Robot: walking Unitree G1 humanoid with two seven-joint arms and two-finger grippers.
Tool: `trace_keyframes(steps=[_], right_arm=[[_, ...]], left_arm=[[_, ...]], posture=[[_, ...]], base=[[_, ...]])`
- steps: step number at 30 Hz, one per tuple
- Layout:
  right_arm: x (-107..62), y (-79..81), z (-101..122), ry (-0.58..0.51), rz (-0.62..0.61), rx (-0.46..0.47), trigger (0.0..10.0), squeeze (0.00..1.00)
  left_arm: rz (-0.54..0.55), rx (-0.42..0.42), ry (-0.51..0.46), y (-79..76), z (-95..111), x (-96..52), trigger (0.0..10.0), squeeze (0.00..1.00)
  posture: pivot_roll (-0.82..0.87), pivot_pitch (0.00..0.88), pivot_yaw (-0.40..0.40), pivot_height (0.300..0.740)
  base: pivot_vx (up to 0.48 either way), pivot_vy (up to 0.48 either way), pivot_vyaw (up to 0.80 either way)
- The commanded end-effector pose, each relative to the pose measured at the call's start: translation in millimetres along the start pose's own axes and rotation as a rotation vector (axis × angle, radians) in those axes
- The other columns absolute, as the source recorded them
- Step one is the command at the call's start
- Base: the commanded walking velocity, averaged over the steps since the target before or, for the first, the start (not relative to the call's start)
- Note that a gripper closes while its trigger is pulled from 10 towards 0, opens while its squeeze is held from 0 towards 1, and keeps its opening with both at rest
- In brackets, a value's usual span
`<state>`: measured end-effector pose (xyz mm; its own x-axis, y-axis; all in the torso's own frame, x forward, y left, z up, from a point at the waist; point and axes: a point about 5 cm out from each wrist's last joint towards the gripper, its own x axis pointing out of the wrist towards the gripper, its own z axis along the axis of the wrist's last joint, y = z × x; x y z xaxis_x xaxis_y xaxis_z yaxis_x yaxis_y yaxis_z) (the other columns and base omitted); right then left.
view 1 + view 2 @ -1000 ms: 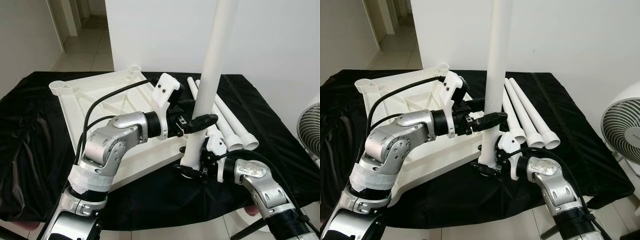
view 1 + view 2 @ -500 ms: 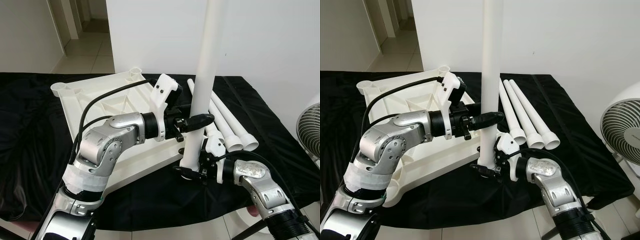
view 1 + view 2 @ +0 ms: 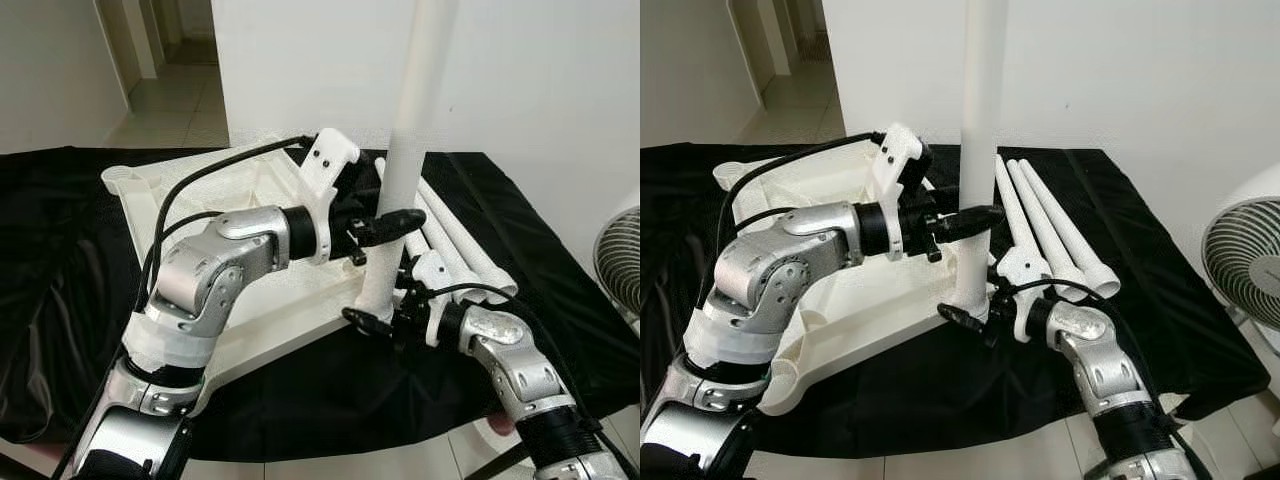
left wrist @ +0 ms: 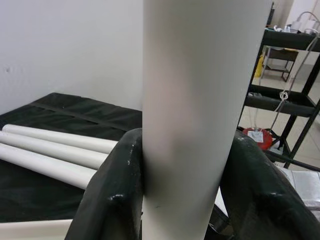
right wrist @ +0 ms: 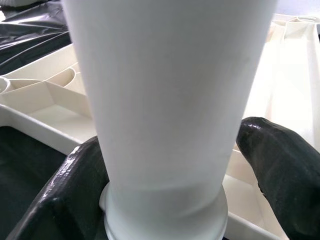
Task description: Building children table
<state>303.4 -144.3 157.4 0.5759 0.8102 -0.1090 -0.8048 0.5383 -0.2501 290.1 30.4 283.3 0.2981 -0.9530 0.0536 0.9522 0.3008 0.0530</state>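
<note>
A white table top (image 3: pixel 200 190) lies upside down on the black cloth. One long white table leg (image 3: pixel 410 150) stands upright at the top's near right corner. My left gripper (image 3: pixel 385 222) is shut on this leg about a third of the way up, its fingers (image 4: pixel 117 190) pressed against the tube (image 4: pixel 195 115). My right gripper (image 3: pixel 375 318) is shut on the same leg at its flared foot (image 5: pixel 165 210), with fingers (image 5: pixel 75 195) on both sides. Three more white legs (image 3: pixel 1050 230) lie side by side on the cloth to the right.
The black cloth (image 3: pixel 60 260) covers the whole work table and hangs over its front edge. A white fan (image 3: pixel 1245 265) stands at the far right. A white wall is behind, and a doorway opens at the back left. A black shelf rack (image 4: pixel 290 75) stands off to one side.
Both grippers have carried the upright leg a little away from me and leftward, over the table top's corner. The left gripper has stayed at about the same height. Both holds are unchanged.
</note>
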Motion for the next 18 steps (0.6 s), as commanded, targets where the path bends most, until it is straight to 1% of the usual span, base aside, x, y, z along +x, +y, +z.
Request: trace_keyframes(steps=[1,2,3,4,5,6,8,12,14,17,18], right_arm=[[0.4,-11.7,9.1,-0.044,-0.089,0.004,10.0,1.00],[4.4,-14.7,13.3,-0.072,-0.136,0.011,10.0,1.00],[8.1,-17.2,17.3,-0.097,-0.183,0.018,10.0,0.01],[8.1,-17.2,17.3,-0.097,-0.183,0.018,10.0,0.01],[13.5,-20.1,21.7,-0.130,-0.251,0.036,10.0,0.00],[13.5,-20.1,21.7,-0.130,-0.251,0.036,10.0,0.00],[17.3,-21.2,23.7,-0.148,-0.297,0.049,10.0,0.00],[22.9,-19.2,25.9,-0.168,-0.329,0.057,10.0,0.00],[26.9,-17.6,28.0,-0.191,-0.361,0.073,10.0,0.00],[27.7,-17.4,28.4,-0.197,-0.372,0.078,10.0,0.00],[29.4,-17.5,28.9,-0.206,-0.398,0.093,10.0,0.00]], left_arm=[[-0.007,-0.025,0.041,1.3,-4.4,2.5,10.0,0.00],[0.045,-0.025,0.062,8.5,-2.2,1.6,10.0,0.00],[0.087,-0.021,0.069,14.2,0.5,0.5,10.0,0.00],[0.087,-0.021,0.069,14.2,0.5,0.5,10.0,0.00],[0.143,-0.031,0.062,21.3,3.9,-0.5,10.0,0.00],[0.143,-0.031,0.062,21.3,3.9,-0.5,10.0,0.00],[0.189,-0.034,0.047,25.8,5.5,-0.3,10.0,0.00],[0.240,-0.032,0.025,30.5,6.8,0.3,10.0,0.00],[0.287,-0.037,-0.002,34.9,8.5,1.8,10.0,0.00],[0.298,-0.037,-0.009,35.9,9.2,2.3,10.0,0.00],[0.325,-0.047,-0.023,38.5,10.6,3.1,10.0,0.00]], posture=[[0.02,0.000,0.007,0.740],[0.02,0.000,0.007,0.740],[0.02,0.004,0.008,0.740],[0.02,0.004,0.008,0.740],[0.02,0.010,0.010,0.740],[0.02,0.010,0.010,0.740],[0.01,0.016,0.008,0.740],[0.00,0.026,0.010,0.740],[0.00,0.030,0.010,0.740],[0.00,0.030,0.010,0.740],[0.00,0.032,0.010,0.740]], base=[[0.000,0.000,0.00],[0.000,0.000,0.00],[0.000,0.000,0.00],[0.000,0.000,0.00],[0.000,0.000,0.00],[0.000,0.000,0.00],[0.000,0.000,0.00],[0.000,0.000,0.00],[0.000,0.000,0.00],[0.000,0.000,0.00],[0.000,0.000,0.00]])
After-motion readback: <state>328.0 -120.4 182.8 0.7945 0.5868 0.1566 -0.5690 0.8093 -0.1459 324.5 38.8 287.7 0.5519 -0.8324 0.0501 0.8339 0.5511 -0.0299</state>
